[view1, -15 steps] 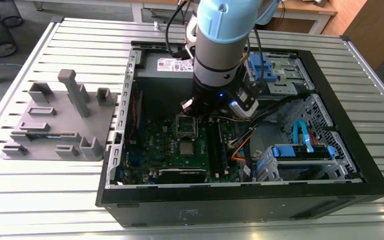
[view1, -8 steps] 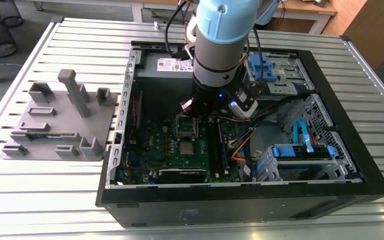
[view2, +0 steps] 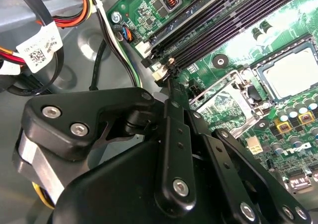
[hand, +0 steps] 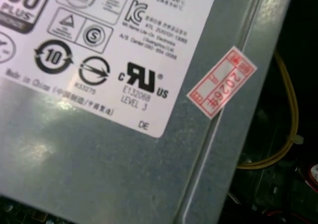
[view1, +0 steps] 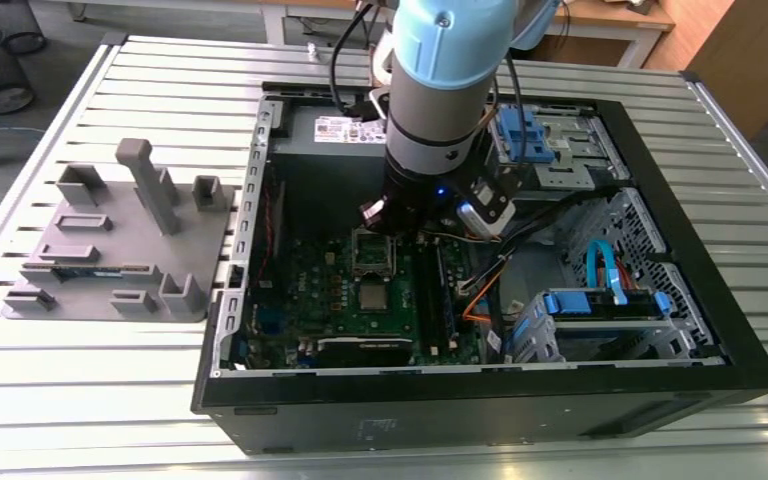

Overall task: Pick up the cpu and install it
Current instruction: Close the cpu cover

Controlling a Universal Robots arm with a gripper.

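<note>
Arm (view1: pixel 444 90) hangs down into open PC case (view1: pixel 491 420) on the slatted desk (view1: pixel 91 400). Hand (view2: pixel 170 85) sits low over the green board (view2: pixel 238 52), next to the memory slots (view2: pixel 213 20); it's fully shut and grips nothing. cpu (view2: pixel 293 74) lies flat in its socket (view2: pixel 278 55), silvery top up, just beyond the hand. Grey block tray (view1: pixel 104 250) sits beside the case.

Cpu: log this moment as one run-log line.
arm: inside open computer case | gripper: over green circuit board, near memory slots | cpu: lying in open socket
</note>
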